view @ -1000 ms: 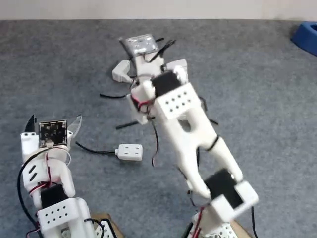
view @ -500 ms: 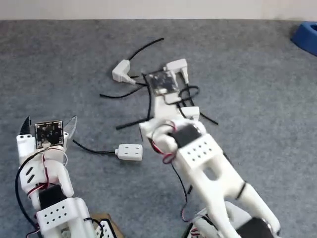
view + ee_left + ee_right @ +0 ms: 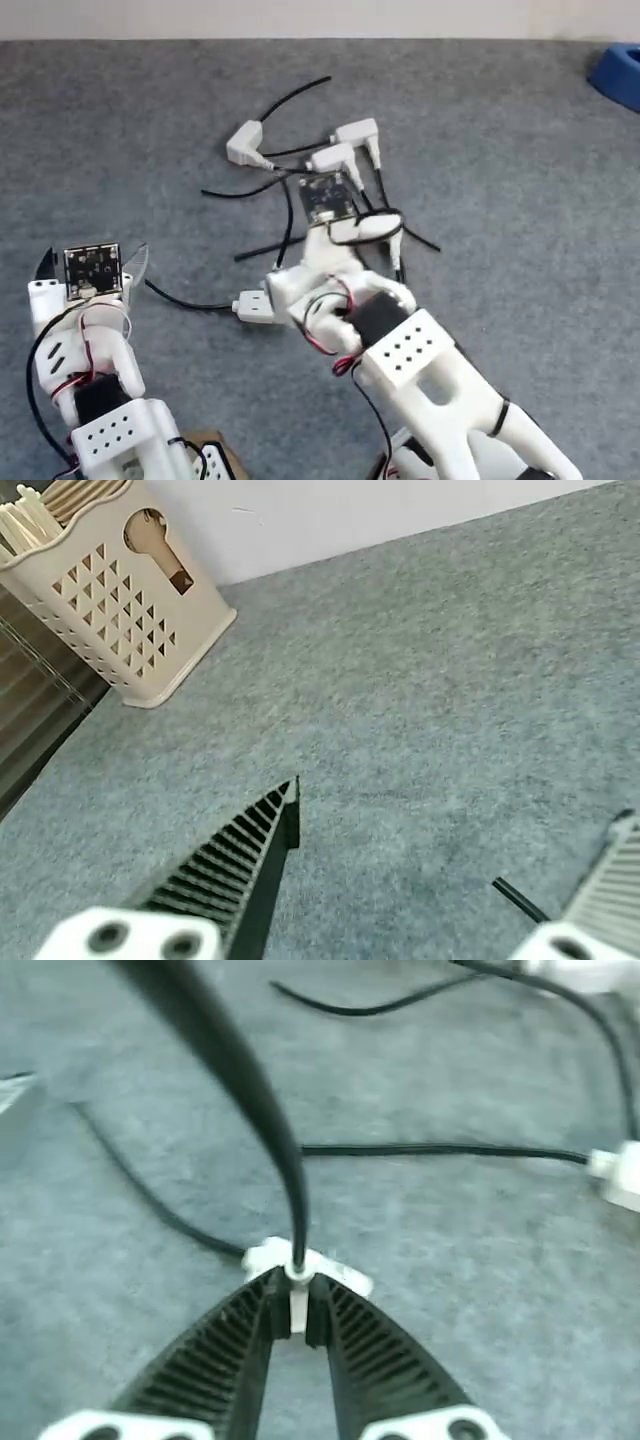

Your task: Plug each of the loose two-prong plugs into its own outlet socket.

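On the carpet (image 3: 520,200): three loose white plugs lie close together toward the far side, the left plug (image 3: 245,143), the middle plug (image 3: 333,157) and the right plug (image 3: 357,131), with their black cords (image 3: 265,187) crossing.
My right gripper (image 3: 290,1290): clenched on a fourth white plug, low over the carpet.
Held plug (image 3: 345,1278): pinched between my fingertips, with its black cord rising toward my wrist camera.
Outlet strip (image 3: 252,305): flat on the carpet, partly covered by my right arm, well apart from the loose plugs.
My left gripper (image 3: 458,802): spread wide and holding nothing, above bare carpet.
Basket (image 3: 120,590): beige, standing beyond my left fingers by the wall.
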`<act>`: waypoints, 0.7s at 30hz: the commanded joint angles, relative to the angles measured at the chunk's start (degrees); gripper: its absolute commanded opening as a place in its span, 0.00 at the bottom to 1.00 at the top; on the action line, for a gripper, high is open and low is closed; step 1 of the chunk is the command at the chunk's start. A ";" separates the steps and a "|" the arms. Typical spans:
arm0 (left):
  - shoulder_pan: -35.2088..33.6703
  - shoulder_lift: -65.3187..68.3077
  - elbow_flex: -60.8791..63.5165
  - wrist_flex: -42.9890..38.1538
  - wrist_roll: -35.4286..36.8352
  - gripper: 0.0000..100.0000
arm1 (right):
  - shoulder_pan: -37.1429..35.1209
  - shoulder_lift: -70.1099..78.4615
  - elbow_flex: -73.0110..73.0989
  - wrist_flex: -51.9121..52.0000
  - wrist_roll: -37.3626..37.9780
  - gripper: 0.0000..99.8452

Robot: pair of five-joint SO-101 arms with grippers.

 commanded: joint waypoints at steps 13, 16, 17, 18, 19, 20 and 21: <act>0.31 -0.57 0.92 0.18 -0.62 0.42 | 0.84 9.36 -0.84 -5.67 -0.70 0.01; 0.48 -0.57 0.92 0.18 -0.70 0.42 | 2.07 9.27 -0.84 -5.67 -0.70 0.01; 0.57 -0.57 0.92 0.18 -0.70 0.42 | 2.24 9.27 -0.84 -5.76 -0.70 0.01; 0.57 -0.48 0.92 0.18 -0.70 0.42 | 2.68 9.27 -0.84 -5.76 -0.53 0.01; 0.57 -0.48 0.92 0.18 -0.70 0.42 | 3.21 9.27 -0.84 -5.76 -0.53 0.01; 0.57 -0.48 0.92 0.18 -0.70 0.42 | 3.74 9.27 -0.92 -5.76 -0.44 0.01; 0.57 -0.48 0.92 0.18 -0.70 0.42 | 4.18 9.27 -1.36 -5.58 -0.44 0.01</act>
